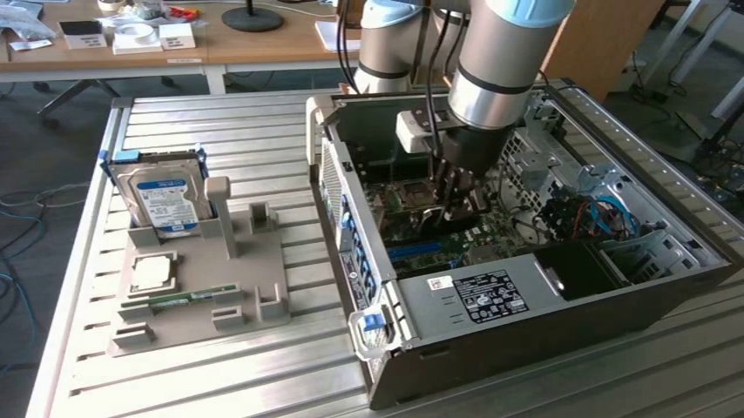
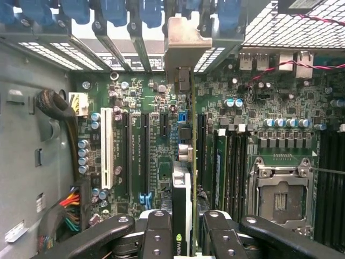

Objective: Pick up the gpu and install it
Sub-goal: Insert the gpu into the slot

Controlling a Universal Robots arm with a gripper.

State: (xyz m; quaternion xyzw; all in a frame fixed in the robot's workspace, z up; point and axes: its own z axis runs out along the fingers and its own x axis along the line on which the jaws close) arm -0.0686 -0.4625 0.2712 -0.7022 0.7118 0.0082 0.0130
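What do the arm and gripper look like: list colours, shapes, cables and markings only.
The arm is a silver-grey cylinder with a pale blue joint cap and a black band. Black cables run down beside it, and a cream box sits at the wrist. The gripper is black; its fingers are jointed black links with round silver rivets.

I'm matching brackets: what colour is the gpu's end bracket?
Plain silver-grey metal. The end bracket of the gpu shows best in the wrist view.
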